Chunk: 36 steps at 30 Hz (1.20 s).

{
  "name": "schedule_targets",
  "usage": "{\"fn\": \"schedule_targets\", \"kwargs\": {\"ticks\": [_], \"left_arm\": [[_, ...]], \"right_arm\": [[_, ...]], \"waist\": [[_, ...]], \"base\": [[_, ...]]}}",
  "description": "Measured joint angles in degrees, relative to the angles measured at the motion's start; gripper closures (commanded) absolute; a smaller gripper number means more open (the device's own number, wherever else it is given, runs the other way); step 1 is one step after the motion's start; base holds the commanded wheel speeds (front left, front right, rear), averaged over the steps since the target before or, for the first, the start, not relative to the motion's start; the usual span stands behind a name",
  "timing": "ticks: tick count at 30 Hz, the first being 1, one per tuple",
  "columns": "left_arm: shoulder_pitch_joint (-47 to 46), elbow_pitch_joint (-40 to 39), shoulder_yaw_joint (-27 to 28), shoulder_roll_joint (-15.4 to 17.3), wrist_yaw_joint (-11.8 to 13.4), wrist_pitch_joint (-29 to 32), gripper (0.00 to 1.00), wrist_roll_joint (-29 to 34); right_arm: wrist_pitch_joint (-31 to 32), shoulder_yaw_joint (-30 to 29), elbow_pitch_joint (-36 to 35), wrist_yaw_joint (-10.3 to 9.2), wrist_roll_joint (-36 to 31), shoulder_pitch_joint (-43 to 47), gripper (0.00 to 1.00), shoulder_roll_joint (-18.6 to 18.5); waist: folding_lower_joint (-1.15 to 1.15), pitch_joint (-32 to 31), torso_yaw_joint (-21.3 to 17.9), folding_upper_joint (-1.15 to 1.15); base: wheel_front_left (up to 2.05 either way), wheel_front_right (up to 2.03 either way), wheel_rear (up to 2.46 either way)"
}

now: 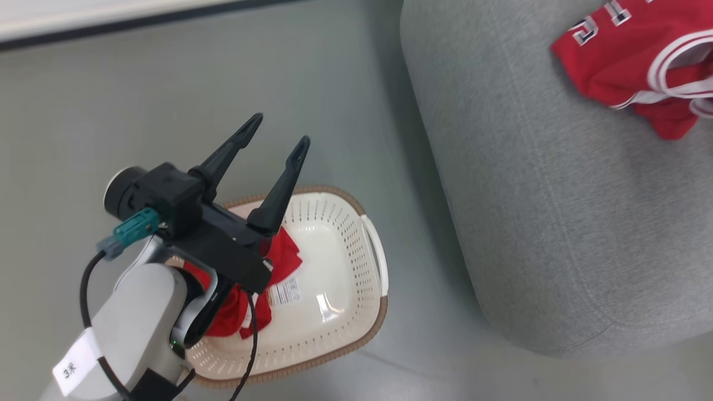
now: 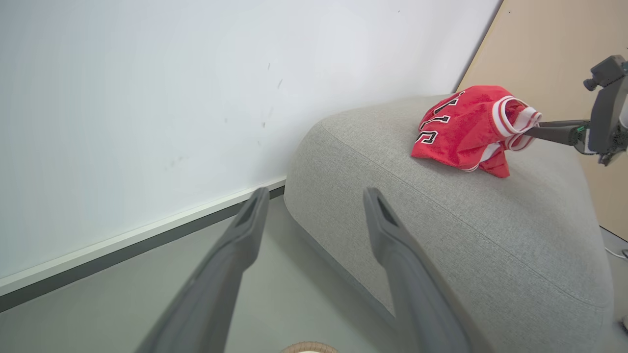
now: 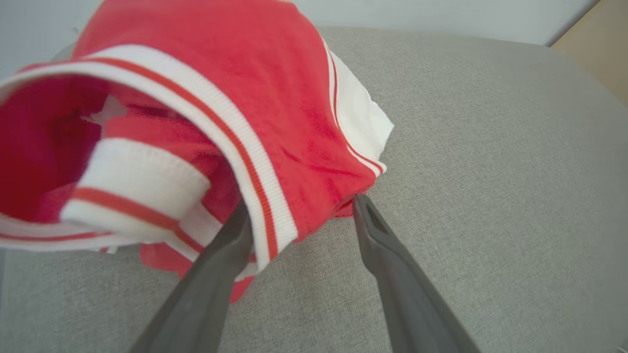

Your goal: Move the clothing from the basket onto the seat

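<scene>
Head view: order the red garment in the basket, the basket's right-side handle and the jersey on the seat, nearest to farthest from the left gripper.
1. Red garment: in the basket, directly under the left gripper.
2. Handle: on the basket's right rim, a little further over.
3. Jersey: far right, up on the seat.

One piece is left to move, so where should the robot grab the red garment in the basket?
Pinch the crumpled fold of the red garment toward the middle of the basket, coming straight down with the open left gripper; the perforated walls likely block sideways approach.
</scene>
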Motion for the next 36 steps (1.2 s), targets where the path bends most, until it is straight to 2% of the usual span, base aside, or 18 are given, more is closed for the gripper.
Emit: {"fn": "schedule_targets", "kwargs": {"ticks": [6, 17, 25, 32, 36], "left_arm": [[2.4, 2.4, 1.2, 0.0, 0.1, -2.0, 0.00, -0.4], [7.8, 6.7, 3.1, -0.6, 1.7, -5.1, 0.00, -2.9], [11.7, 8.5, 4.0, -1.6, 3.1, -6.3, 0.00, -3.9], [16.2, 8.6, 4.8, -2.3, 5.2, -7.2, 0.00, -3.9], [19.7, 8.0, 5.9, -1.8, 6.7, -7.5, 0.00, -4.3]], "right_arm": [[0.6, 2.5, -1.4, 0.16, -0.4, 1.5, 0.00, -0.1], [-4.5, 7.9, -13.5, 0.19, 0.8, 7.9, 0.00, -1.1], [-7.5, 9.0, -21.3, 0.19, 2.8, 13.3, 0.00, -2.1], [-10.3, 8.2, -29.2, 0.18, 4.7, 22.4, 0.00, -2.2], [-12.7, 7.4, -34.7, -1.32, 5.2, 27.9, 0.00, -1.4]], "waist": [[0.00, -4.4, 0.0, 0.00], [-0.01, -12.9, 0.7, -0.01], [-0.01, -18.3, 2.4, -0.01], [-0.01, -23.4, 5.0, -0.01], [0.00, -25.5, 7.1, -0.01]], "base": [[0.00, 0.00, 0.00], [0.00, 0.00, 0.00], [0.00, 0.00, 0.00], [0.00, 0.00, 0.00], [0.00, 0.00, 0.00]]}}
